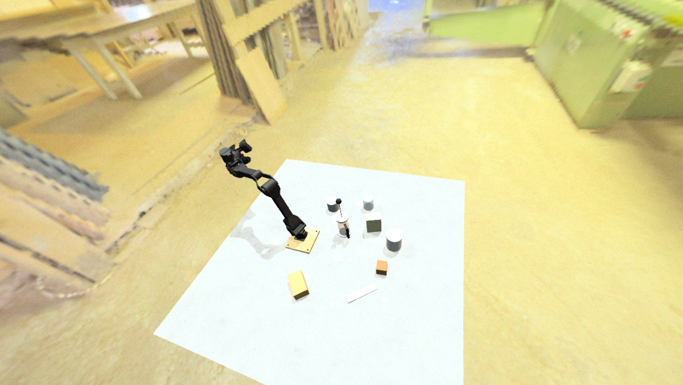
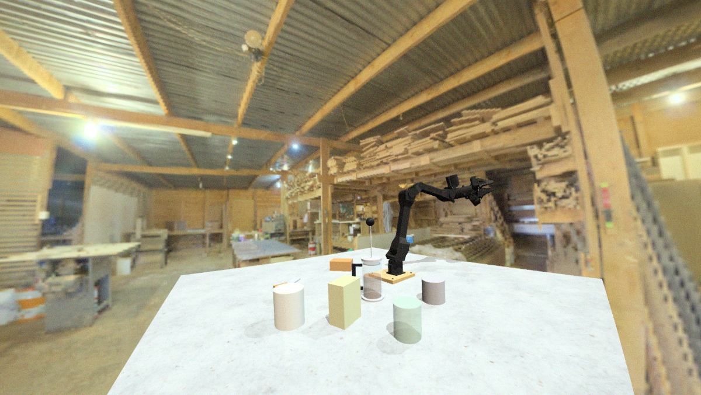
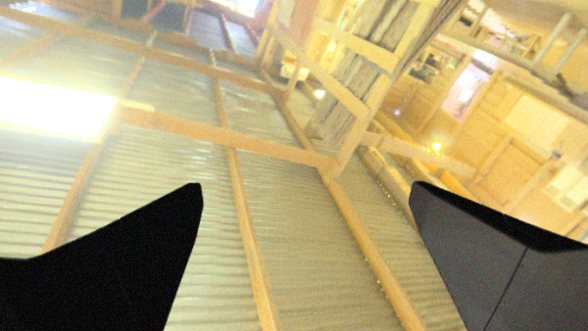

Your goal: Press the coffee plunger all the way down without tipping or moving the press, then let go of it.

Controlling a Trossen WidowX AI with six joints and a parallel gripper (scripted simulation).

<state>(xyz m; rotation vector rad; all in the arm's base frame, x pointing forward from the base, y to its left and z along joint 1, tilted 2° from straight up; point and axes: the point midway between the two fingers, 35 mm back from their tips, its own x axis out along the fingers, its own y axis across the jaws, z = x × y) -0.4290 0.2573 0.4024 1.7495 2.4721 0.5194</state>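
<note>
The coffee press (image 1: 342,226) (image 2: 372,284) stands upright on the table, a clear body with a white lid and base and a black handle (image 1: 347,231) (image 2: 354,270). Its plunger is up: the black knob (image 1: 338,201) (image 2: 370,221) sits on a thin rod high above the lid. My gripper (image 1: 249,152) (image 2: 485,189) is open and empty, raised on the far side of the arm's base from the press, well away from it. The wrist view shows both fingers of the gripper (image 3: 306,193) wide apart, with only roof and walls beyond; the press is not in that view.
A grey cylinder (image 1: 332,205) (image 2: 433,291), a greenish cylinder (image 1: 367,203) (image 2: 406,321) and a yellowish box (image 1: 373,224) (image 2: 344,302) stand near the press. A pale cylinder (image 1: 394,241) (image 2: 288,307) is farther out. An orange block (image 1: 298,284) (image 2: 340,264), a small block (image 1: 381,267) and a white bar (image 1: 361,293) lie elsewhere.
</note>
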